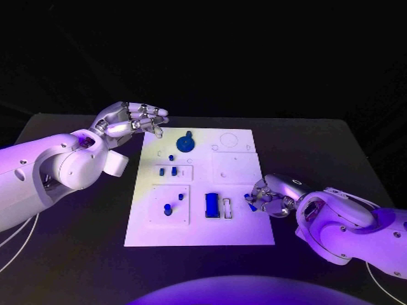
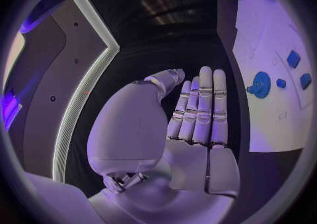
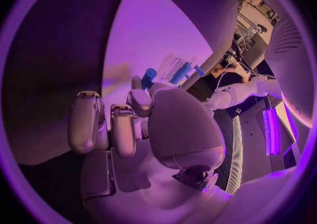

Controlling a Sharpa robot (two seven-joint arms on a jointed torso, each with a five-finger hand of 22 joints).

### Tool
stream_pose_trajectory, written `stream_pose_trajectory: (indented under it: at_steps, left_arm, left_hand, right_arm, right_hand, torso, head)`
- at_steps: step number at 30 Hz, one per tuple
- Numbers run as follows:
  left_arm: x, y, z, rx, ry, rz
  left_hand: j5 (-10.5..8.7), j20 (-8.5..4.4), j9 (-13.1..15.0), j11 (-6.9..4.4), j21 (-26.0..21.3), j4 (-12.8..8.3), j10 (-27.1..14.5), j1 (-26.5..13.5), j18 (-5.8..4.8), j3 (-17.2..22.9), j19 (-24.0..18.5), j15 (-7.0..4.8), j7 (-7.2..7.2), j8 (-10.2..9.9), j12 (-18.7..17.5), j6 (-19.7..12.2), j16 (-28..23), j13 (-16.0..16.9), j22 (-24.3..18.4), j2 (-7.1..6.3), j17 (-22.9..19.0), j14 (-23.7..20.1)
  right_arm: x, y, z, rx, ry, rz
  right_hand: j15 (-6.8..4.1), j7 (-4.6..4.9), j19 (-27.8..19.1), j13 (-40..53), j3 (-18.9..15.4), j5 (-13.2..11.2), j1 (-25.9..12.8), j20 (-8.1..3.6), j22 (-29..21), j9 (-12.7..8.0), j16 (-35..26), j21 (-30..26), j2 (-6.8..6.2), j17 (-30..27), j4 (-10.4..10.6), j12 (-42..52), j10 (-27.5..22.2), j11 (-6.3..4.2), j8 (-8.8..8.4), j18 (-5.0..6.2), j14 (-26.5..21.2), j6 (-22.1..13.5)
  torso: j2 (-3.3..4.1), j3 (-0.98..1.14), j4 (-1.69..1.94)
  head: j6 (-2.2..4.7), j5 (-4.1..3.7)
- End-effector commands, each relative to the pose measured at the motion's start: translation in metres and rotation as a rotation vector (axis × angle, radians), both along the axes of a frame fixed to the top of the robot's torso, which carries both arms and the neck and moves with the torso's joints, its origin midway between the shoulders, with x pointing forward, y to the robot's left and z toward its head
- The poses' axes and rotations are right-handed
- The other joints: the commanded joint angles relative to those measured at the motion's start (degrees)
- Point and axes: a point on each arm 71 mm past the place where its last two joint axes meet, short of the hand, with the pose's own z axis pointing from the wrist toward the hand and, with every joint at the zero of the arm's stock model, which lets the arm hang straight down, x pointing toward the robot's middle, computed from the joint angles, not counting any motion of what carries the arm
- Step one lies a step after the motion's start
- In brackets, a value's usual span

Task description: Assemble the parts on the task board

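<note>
The job looks partly done. On the white board [image 1: 200, 238], a round blue disc [image 1: 186, 141] sits near 12 o'clock. Just below it is a tiny blue bit [image 1: 172, 157]. Two small blue blocks [image 1: 168, 171] stand in a little square pocket toward 9 o'clock. Lower down, two blue pegs [image 1: 172, 209] stand in a bigger square pocket near 7 o'clock. A tall blue block [image 1: 211, 204] sits near 6 o'clock, beside a thin pale slot [image 1: 228, 208].

Some places look bare. A ring outline [image 1: 229, 140] at 1 o'clock has nothing in it, and so does the square pocket [image 1: 236, 168] at 3 o'clock. I think those are what is left to fill.

The right robot hand [image 1: 269, 198] hovers over the board's edge near 4 o'clock. Its fingers are curled around a small blue piece [image 1: 252, 206], so it seems to be holding that one.

The left robot hand [image 1: 135, 119] hovers over the black bench [image 1: 75, 267] by the board's corner at 11 o'clock. Its fingers are straight and it holds nothing.
</note>
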Motion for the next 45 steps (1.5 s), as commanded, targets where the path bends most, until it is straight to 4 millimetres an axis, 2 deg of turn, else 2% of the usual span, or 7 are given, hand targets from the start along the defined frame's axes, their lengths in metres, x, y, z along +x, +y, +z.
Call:
stream_pose_trajectory:
  at_steps: [1,6,17,30,36,42,45]
  left_arm:
    - [-0.001,-0.003,0.001,-0.011,-0.001,-0.016]
    - [-0.001,-0.003,0.001,-0.012,-0.001,-0.018]
    - [-0.001,-0.004,0.001,-0.012,0.000,-0.021]
    - [-0.001,-0.003,0.001,-0.011,0.000,-0.020]
    - [-0.001,-0.003,0.001,-0.011,0.000,-0.019]
    - [-0.001,-0.004,0.001,-0.011,-0.001,-0.019]
    - [-0.001,-0.004,0.001,-0.011,-0.001,-0.020]
  left_hand:
    - [0.24,-0.09,-0.05,0.02,0.16,-0.30,-0.28,0.05,0.64,-0.04,-0.31,0.28,0.13,0.16,0.26,0.12,-0.20,0.05,0.05,0.57,0.05,-0.09]
    - [0.24,-0.09,-0.05,0.02,0.16,-0.30,-0.28,0.05,0.64,-0.04,-0.31,0.28,0.13,0.16,0.26,0.12,-0.20,0.05,0.05,0.57,0.05,-0.09]
    - [0.24,-0.09,-0.05,0.02,0.16,-0.30,-0.28,0.05,0.64,-0.04,-0.31,0.28,0.13,0.16,0.26,0.12,-0.20,0.05,0.05,0.57,0.05,-0.09]
    - [0.24,-0.10,-0.07,0.02,0.22,-0.38,-0.30,0.11,0.65,-0.03,-0.34,0.27,0.14,0.16,0.27,0.10,-0.24,0.04,0.11,0.56,0.10,-0.08]
    - [0.24,-0.10,-0.07,0.02,0.22,-0.38,-0.30,0.11,0.65,-0.03,-0.34,0.27,0.14,0.16,0.27,0.10,-0.24,0.04,0.11,0.56,0.10,-0.08]
    - [0.24,-0.10,-0.07,0.02,0.22,-0.38,-0.30,0.11,0.65,-0.03,-0.34,0.27,0.14,0.16,0.27,0.10,-0.24,0.04,0.11,0.56,0.10,-0.08]
    - [0.24,-0.10,-0.07,0.02,0.22,-0.38,-0.30,0.11,0.65,-0.03,-0.34,0.27,0.14,0.16,0.27,0.10,-0.24,0.04,0.11,0.56,0.10,-0.08]
  right_arm:
    - [0.002,0.003,0.005,0.080,0.014,-0.046]
    - [0.003,0.012,0.009,0.132,0.030,-0.052]
    - [0.005,0.028,0.003,0.154,0.098,-0.036]
    - [0.006,0.021,0.004,0.128,0.037,-0.010]
    - [0.013,0.009,0.013,0.148,-0.015,0.004]
    - [0.026,-0.012,0.028,0.161,-0.072,0.009]
    - [0.032,-0.024,0.034,0.153,-0.088,0.009]
  right_hand:
    - [0.19,0.06,0.26,0.91,12.95,0.67,-1.02,0.12,10.66,1.23,-0.37,0.16,-4.45,3.12,-11.79,0.23,0.63,0.11,0.24,-0.19,3.71,-0.92]
    - [0.18,0.04,0.24,0.90,15.18,0.71,-4.01,0.11,10.64,2.04,-0.44,0.11,-4.54,3.04,-14.19,0.16,0.64,0.12,0.65,-0.18,3.70,-1.18]
    - [0.16,-0.08,0.05,0.71,15.56,0.50,-5.41,0.11,10.51,2.28,-0.54,-0.41,-4.70,2.83,-14.93,-0.17,0.46,0.08,0.74,-0.08,3.65,-1.20]
    - [0.06,-0.27,-0.05,0.85,15.50,-0.58,-7.70,0.07,10.45,2.19,-0.61,-0.62,-5.21,2.75,-15.40,-0.04,0.37,-0.05,0.53,-0.04,3.63,-1.02]
    - [0.65,0.86,-0.19,1.03,14.45,-0.78,-10.23,0.40,10.36,0.91,-0.50,-0.98,-6.04,3.13,-15.49,0.07,0.07,0.77,-1.85,-0.03,3.70,-2.55]
    - [2.39,3.35,-0.42,0.91,11.24,-1.32,-13.44,1.72,10.23,-1.98,-0.43,-1.59,-7.53,3.30,-14.81,-0.17,-0.72,2.86,-7.40,-0.03,3.68,-6.74]
    - [2.84,3.74,-0.47,0.84,8.80,-1.23,-14.67,2.25,10.22,-3.18,-0.34,-1.69,-8.00,3.49,-14.05,-0.20,-1.05,3.30,-9.13,0.03,3.68,-7.14]
  torso:
    - [0.02,-0.04,0.03]
    - [0.03,-0.04,0.03]
    - [0.04,-0.05,-0.03]
    - [0.05,0.13,-0.19]
    - [0.02,0.13,-0.11]
    - [0.03,0.07,-0.06]
    - [-0.01,0.05,-0.08]
  head:
    - [-0.01,-0.02]
    - [-0.04,-0.02]
    - [-0.29,0.09]
    - [-0.10,0.21]
    - [0.08,-0.05]
    - [0.36,-0.55]
    - [0.44,-0.95]
